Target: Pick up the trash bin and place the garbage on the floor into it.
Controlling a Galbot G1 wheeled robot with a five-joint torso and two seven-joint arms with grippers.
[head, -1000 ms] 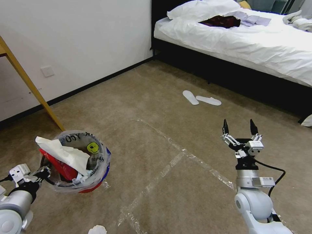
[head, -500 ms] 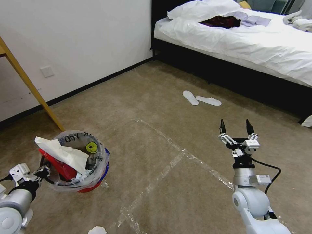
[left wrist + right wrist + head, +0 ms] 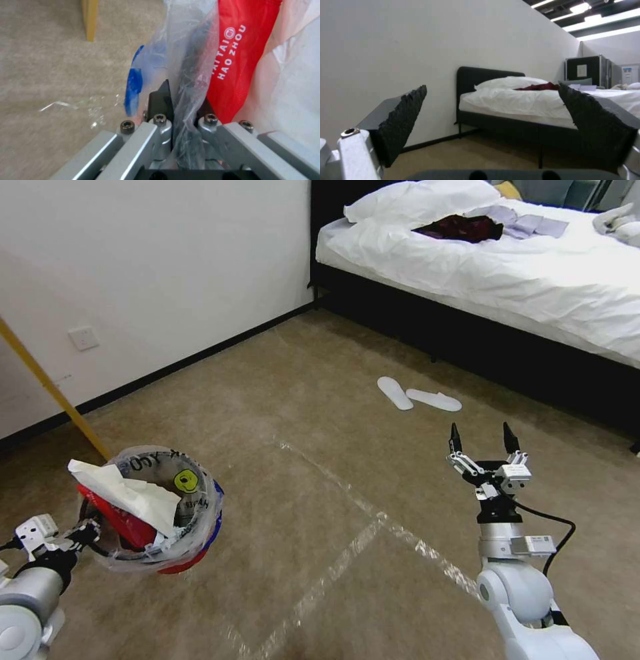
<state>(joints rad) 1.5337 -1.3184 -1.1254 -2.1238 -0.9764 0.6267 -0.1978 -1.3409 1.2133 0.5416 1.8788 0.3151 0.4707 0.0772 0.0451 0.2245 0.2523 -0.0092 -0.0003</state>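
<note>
**A:** so where's the bin (image 3: pixel 175 513) at right now?

**B:** off the floor (image 3: pixel 320 460), low on the robot's left side. The left gripper (image 3: pixel 85 532) is clamped on its near rim, and in the left wrist view you can see the black fingertips (image 3: pixel 161 98) pinched together on the rim with the clear bag (image 3: pixel 186 75) squeezed between them

**A:** anything in it?

**B:** yeah, a big white tissue (image 3: pixel 127 492) sticks up over the edge, with a red wrapper (image 3: pixel 115 520) under it. Up close the wrapper (image 3: pixel 243 57) has white lettering on it. The yellow smiley sticker (image 3: pixel 186 481) sits on the far inner wall, next to some black handwriting

**A:** and the other arm?

**B:** the right gripper (image 3: pixel 481 441) is held up in the air on the right, well apart from the bin, fingers spread wide with nothing between them. In its wrist view the two toothed pads (image 3: pixel 403 117) frame the bed (image 3: pixel 520 105) and wall, empty gap in the middle

**A:** what's around on the carpet?

**B:** shiny tape lines (image 3: pixel 353 543) cross between the two arms. A pair of white slippers (image 3: pixel 417 397) lies further out, near the bed (image 3: pixel 507 267), which has a dark red cloth (image 3: pixel 457 227) on it. A yellow wooden leg (image 3: pixel 50 393) slants down by the wall, just behind the bin
</note>
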